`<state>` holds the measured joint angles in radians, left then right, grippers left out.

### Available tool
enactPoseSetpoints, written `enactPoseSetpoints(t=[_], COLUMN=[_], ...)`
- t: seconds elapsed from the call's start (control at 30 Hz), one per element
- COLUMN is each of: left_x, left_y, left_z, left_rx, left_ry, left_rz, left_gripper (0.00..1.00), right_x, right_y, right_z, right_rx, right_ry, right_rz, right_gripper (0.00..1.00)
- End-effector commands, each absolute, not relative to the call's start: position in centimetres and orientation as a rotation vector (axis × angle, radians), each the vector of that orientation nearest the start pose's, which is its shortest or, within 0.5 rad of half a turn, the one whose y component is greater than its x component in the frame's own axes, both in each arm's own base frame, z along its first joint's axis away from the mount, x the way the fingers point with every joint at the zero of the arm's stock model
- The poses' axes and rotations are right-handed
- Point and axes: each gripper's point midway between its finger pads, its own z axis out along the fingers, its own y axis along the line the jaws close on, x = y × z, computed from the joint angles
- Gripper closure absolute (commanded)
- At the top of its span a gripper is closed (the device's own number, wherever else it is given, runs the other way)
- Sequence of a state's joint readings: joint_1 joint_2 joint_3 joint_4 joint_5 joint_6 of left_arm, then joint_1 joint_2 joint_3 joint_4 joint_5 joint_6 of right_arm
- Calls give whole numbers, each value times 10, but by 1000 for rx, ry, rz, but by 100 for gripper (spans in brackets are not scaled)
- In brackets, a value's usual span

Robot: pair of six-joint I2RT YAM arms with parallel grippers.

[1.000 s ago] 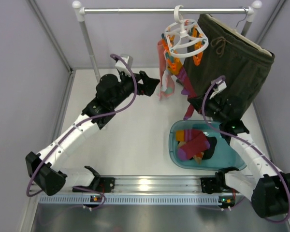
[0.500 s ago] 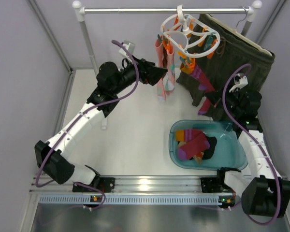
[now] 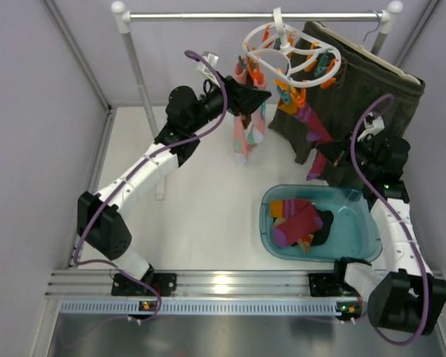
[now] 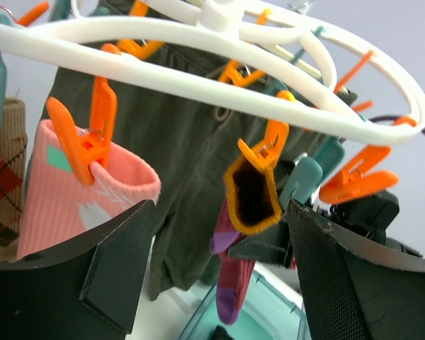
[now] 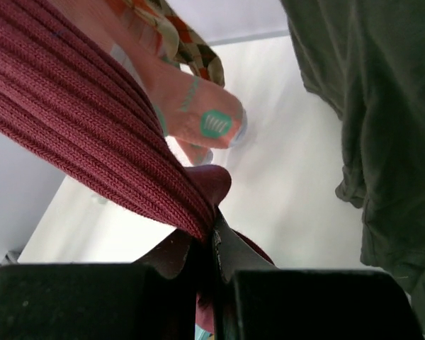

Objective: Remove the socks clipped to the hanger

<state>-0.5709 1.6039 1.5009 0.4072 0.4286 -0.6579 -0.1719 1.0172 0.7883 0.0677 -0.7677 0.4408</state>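
Socks (image 3: 301,223) partly fill the teal tub (image 3: 363,249), several hang clipped to the hanger (image 4: 184,79); right gripper (image 5: 212,241) pinches the magenta sock (image 3: 314,128), left gripper (image 3: 259,98) gapes empty.

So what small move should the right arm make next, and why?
Probably pull the magenta sock down and away until it slips free: the right gripper is shut on it, yet its top hangs from an orange clip on the hanger.

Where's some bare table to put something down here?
The white tabletop is bare between the left arm and the teal plastic basin. It is crowded under the white plastic ring hanger, where pink patterned socks dangle and the right pincer grips a magenta ribbed sock; the basin holds loose socks.
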Motion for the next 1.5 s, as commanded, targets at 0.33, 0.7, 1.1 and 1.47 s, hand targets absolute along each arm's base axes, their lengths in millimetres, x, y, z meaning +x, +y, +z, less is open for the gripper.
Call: enactPoseSetpoints(t=[0.33, 0.7, 1.1, 1.47], left_x=[375, 388, 394, 401], left_y=[-343, -341, -358, -361], left_z=[500, 496, 491, 489], left_rx=[181, 200, 244, 245], left_ry=[1221, 1255, 1264, 1265], left_rz=[-1288, -1151, -1191, -1181], left_gripper=[32, 41, 52, 99], right_x=[316, 309, 308, 298], right_y=[165, 204, 215, 211], right_z=[276, 295, 288, 278], right_rx=[-349, -398, -430, -445], right_ry=[1710, 1608, 1626, 1652], right_rz=[723, 708, 715, 707], right_gripper=[100, 100, 100, 100])
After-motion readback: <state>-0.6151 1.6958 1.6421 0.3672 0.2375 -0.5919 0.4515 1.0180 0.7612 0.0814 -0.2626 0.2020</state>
